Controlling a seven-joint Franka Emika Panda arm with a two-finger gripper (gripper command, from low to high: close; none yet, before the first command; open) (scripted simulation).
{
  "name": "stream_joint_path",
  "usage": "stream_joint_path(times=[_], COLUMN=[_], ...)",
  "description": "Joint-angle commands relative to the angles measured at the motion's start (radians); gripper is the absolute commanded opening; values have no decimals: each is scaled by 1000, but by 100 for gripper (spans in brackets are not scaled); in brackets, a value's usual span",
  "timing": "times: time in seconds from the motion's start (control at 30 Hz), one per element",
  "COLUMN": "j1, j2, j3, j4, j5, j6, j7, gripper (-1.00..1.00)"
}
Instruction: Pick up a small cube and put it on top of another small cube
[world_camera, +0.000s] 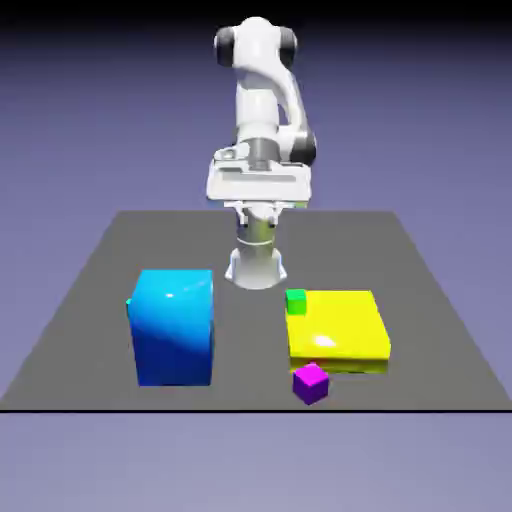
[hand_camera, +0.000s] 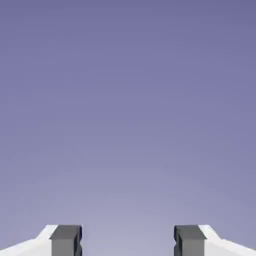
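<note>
**Arm raised, cubes waiting on the table**

Here the end effector (hand_camera: 128, 240) is spread wide with nothing between its two grey fingertips (hand_camera: 66, 240); the hand view shows only plain violet backdrop past them. In the exterior view the white arm (world_camera: 262, 100) stands folded at the far edge of the dark grey table (world_camera: 90, 290), its hand high above the surface.

The small cube (world_camera: 130, 302) shows only as a teal sliver at the upper left edge of the big blue block (world_camera: 173, 327), mostly hidden behind it, so its facing cannot be told; being a cube, it has no long axis.

The blue block is tall, glossy and smooth. At the exterior view's right lies a flat, shiny yellow slab (world_camera: 337, 330). A small green cube (world_camera: 296, 300) sits at its far left corner, and a small purple cube (world_camera: 311, 383) rests on the table at its near edge.
</note>
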Motion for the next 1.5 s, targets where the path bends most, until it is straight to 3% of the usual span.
stream_joint_path(times=[0.0, 1.47], j1=[6, 253], j2=[-21, -934], j3=[-36, -1631], j4=[13, 571], j5=[-8, -380], j6=[-24, -1070], j7=[-32, -1459], gripper=[0, 0])
